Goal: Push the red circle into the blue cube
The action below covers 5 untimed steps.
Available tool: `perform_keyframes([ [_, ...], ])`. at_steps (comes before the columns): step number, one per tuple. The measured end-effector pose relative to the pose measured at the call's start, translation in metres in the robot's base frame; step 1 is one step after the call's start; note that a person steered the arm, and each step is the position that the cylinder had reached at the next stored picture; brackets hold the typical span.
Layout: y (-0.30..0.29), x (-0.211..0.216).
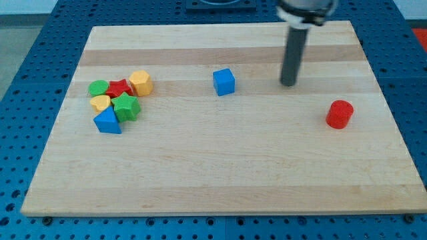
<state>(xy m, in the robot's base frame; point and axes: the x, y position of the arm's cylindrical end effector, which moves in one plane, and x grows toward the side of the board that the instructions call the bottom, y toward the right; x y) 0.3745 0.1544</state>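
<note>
The red circle [339, 114], a short red cylinder, stands alone on the wooden board [220, 180] at the view's right. The blue cube [224, 82] stands near the middle, toward the view's top. My tip [288, 84] rests on the board between them, to the right of the blue cube and up and left of the red circle. It touches neither block.
A cluster of blocks sits at the view's left: a green circle [99, 88], a red star [119, 89], a yellow hexagon [141, 83], a yellow block [101, 103], a green star [126, 107] and a blue triangle [107, 122]. A blue perforated table surrounds the board.
</note>
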Motion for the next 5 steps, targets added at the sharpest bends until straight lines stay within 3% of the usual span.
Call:
perform_keyframes([
  [2,0.119,0.002],
  [3,0.131,0.058],
  [4,0.079,0.126],
  [5,0.076,0.128],
])
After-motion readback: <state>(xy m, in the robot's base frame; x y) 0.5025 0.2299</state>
